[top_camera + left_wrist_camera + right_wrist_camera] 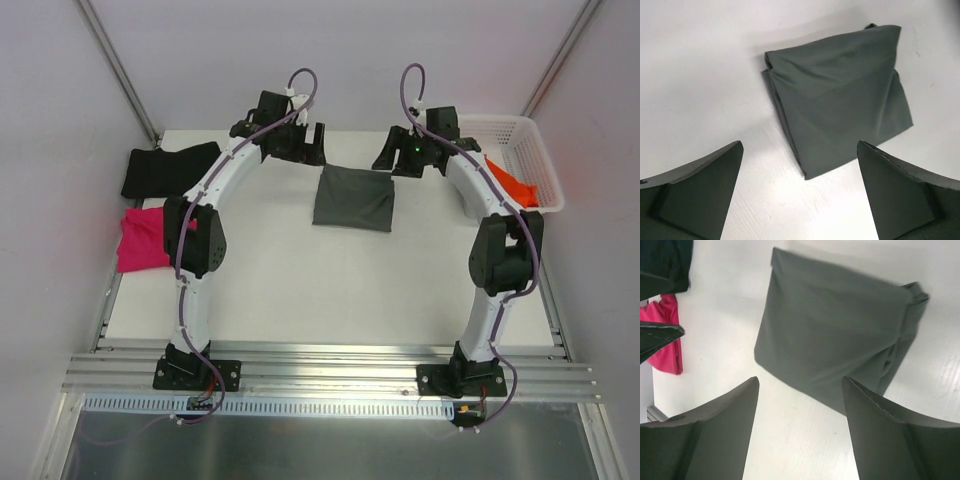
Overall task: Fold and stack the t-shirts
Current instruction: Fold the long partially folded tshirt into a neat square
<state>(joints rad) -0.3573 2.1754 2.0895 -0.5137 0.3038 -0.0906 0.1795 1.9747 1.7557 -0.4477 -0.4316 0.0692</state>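
Currently: folded dark grey t-shirt (354,198) flat on tabletop (300,290), between left jaws and right jaws, touching neither; both sets spread, empty.

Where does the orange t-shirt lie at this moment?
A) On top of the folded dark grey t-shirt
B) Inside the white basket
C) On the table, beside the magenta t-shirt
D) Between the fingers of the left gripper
B: in the top view the orange t-shirt lies inside the white basket at the far right of the table, away from the other shirts.
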